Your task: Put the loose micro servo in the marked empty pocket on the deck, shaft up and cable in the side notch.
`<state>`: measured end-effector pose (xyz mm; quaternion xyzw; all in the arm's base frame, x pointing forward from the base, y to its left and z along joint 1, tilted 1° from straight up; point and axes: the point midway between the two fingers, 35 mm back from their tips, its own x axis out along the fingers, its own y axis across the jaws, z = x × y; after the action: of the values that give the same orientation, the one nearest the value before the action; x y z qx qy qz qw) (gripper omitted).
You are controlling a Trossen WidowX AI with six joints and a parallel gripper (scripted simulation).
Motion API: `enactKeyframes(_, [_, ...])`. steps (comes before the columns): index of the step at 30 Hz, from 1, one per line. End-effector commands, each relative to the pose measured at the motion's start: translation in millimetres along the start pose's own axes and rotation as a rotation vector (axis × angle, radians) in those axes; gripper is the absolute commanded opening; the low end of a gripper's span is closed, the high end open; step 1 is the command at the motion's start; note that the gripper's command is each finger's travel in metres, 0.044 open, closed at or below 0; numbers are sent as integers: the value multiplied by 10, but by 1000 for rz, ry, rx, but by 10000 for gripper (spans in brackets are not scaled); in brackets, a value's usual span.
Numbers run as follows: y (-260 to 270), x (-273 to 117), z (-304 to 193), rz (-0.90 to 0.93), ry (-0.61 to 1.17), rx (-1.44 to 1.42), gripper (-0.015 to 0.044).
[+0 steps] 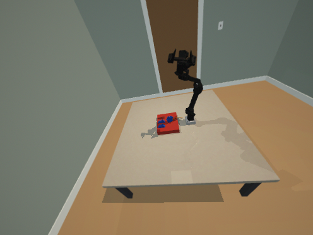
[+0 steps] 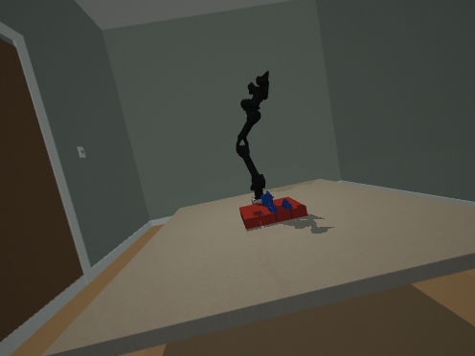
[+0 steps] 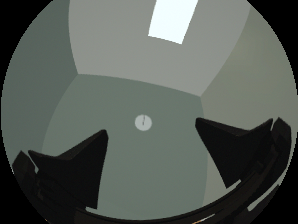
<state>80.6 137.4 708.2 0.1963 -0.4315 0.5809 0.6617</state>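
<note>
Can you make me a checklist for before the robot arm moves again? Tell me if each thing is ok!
1. Hand open: ok, its fingers stand wide apart.
2. Nothing held in the hand: ok.
3. Hand up off the red deck: ok, it is high above.
4. Hand's own camera sees the deck: not ok, it sees walls and ceiling.
5. Loose servo down flat in its pocket: cannot tell, the blue parts are too small.
</note>
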Motion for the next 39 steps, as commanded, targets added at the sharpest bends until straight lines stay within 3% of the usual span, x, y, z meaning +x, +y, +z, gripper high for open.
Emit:
enactKeyframes(1, [-155,-31,-146,-59,37,65,440])
enactKeyframes(19, [-1016,-471,-983,-459,210,465,440])
enactKeyframes(39, [-1709,-1423,-1823,-995,255,890,440])
